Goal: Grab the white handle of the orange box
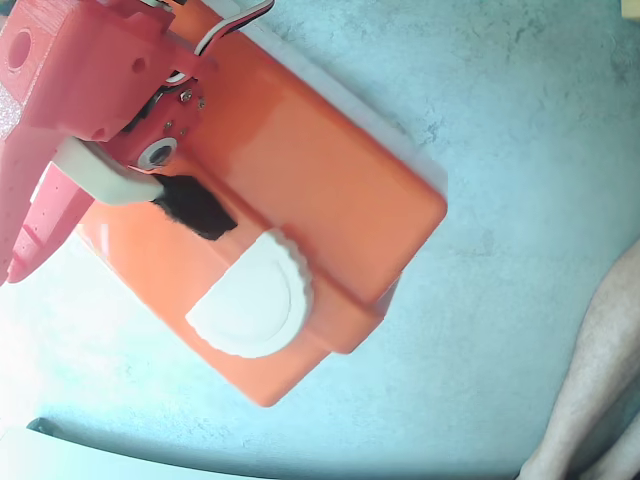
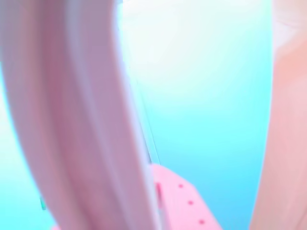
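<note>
The orange box (image 1: 300, 180) lies tilted on the blue desk (image 1: 520, 150), its white handle (image 1: 255, 297) facing up and free. The pincer (image 1: 60, 215) sits at the box's upper-left end, away from that handle; whether it is clenched or released I cannot tell, and the wrist view is only blur.

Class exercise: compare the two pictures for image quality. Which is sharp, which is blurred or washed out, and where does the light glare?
Fixed view: mostly sharp; the glossy orange plastic box and its round ribbed white handle read clearly, though the lower left of the pale blue table bleaches to white glare. Wrist view: badly out of focus and overexposed; only soft pink shapes, probably the red plastic hand, against bright cyan, so its state is unreadable.
</note>
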Controlling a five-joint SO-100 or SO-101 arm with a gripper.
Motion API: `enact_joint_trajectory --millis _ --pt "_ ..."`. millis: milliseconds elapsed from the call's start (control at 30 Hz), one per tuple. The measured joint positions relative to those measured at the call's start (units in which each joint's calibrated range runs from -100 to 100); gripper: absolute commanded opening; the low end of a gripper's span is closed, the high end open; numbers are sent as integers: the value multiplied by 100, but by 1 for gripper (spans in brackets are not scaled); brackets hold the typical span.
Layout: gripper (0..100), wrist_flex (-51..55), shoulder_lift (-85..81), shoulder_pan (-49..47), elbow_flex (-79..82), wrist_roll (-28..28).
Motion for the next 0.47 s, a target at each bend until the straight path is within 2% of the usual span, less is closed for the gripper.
enact_joint_trajectory --millis 467 --pt "2 0 0 60 0 0"
